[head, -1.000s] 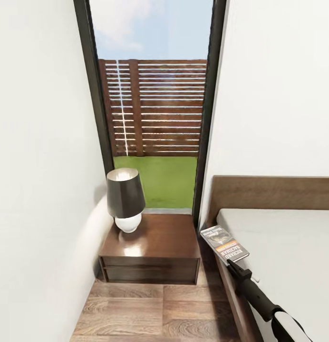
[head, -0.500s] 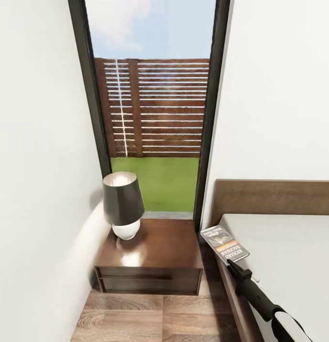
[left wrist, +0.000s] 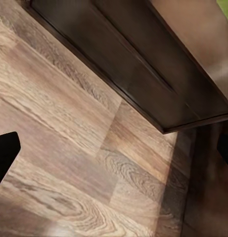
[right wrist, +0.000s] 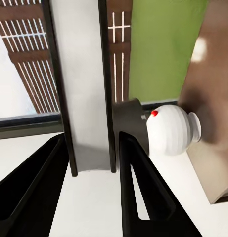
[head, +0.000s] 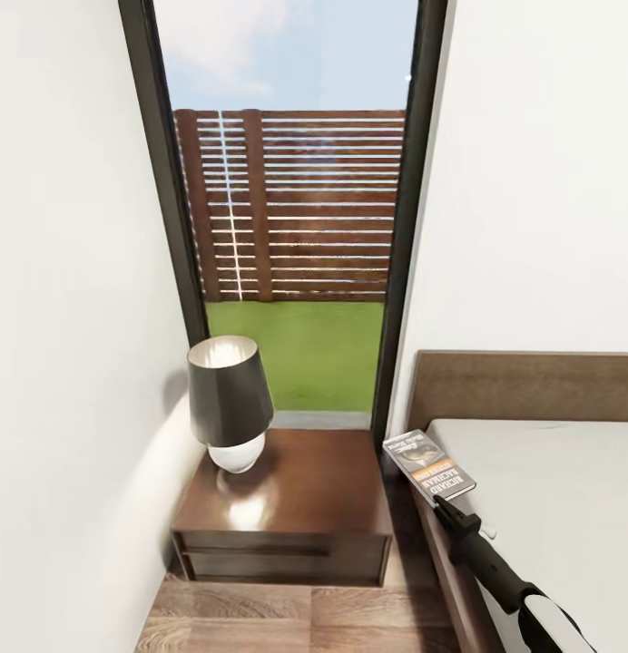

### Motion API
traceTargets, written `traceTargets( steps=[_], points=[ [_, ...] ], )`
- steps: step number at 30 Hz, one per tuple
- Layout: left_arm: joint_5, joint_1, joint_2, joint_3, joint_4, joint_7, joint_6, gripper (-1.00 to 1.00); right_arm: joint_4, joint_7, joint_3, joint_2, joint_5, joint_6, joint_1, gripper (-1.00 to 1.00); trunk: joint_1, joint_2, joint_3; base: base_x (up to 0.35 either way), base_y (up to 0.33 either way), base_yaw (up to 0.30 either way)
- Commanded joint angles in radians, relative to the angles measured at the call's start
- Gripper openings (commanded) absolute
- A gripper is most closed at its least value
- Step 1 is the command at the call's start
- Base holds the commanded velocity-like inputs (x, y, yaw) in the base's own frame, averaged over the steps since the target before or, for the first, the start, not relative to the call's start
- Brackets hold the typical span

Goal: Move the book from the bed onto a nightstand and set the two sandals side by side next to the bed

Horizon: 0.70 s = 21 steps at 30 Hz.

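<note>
2 arms: your right gripper (head: 438, 501) pinches the book (head: 428, 466) by its near edge; your left gripper (left wrist: 114, 148) is spread wide over the wood floor (left wrist: 59, 148).
Book: held flat, cover up, over the bed (head: 550, 508) frame's corner, just beside the nightstand (head: 305, 494).
Nightstand: below the window (head: 291, 209), a lamp (head: 228, 404) on its far left corner.
Sandals: you cannot tell where.

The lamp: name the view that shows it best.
Head view: the lamp stands whole on the nightstand, dark shade over white base. The right wrist view catches it sideways, partly behind the book.
</note>
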Motion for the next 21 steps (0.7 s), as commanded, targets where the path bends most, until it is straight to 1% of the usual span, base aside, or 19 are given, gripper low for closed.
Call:
traceTargets(
  steps=[1, 7, 10, 21],
  points=[
    [0.009, 0.000, 0.001, -0.008, -0.001, -0.001, -0.004, 1.00, 0.000, -0.001, -0.002, 0.000, -0.011, 0.009, -0.001, -1.00, 0.000, 0.000, -0.001, 0.209, 0.000, 0.000],
    [0.010, 0.000, 0.001, -0.008, -0.001, -0.002, -0.004, 1.00, 0.000, -0.001, -0.001, 0.000, -0.011, 0.009, -0.001, -1.00, 0.000, 0.000, -0.001, 0.204, 0.000, 0.000],
    [0.010, 0.000, 0.001, -0.008, -0.001, -0.002, -0.004, 1.00, 0.000, -0.001, -0.001, 0.000, -0.011, 0.009, -0.001, -1.00, 0.000, 0.000, -0.001, 0.127, 0.000, 0.000],
    [0.011, 0.000, 0.001, -0.008, -0.001, -0.002, -0.004, 1.00, 0.000, -0.001, 0.001, 0.000, -0.011, 0.010, -0.001, -1.00, 0.000, 0.000, -0.001, 0.033, 0.000, 0.000]
  ],
)
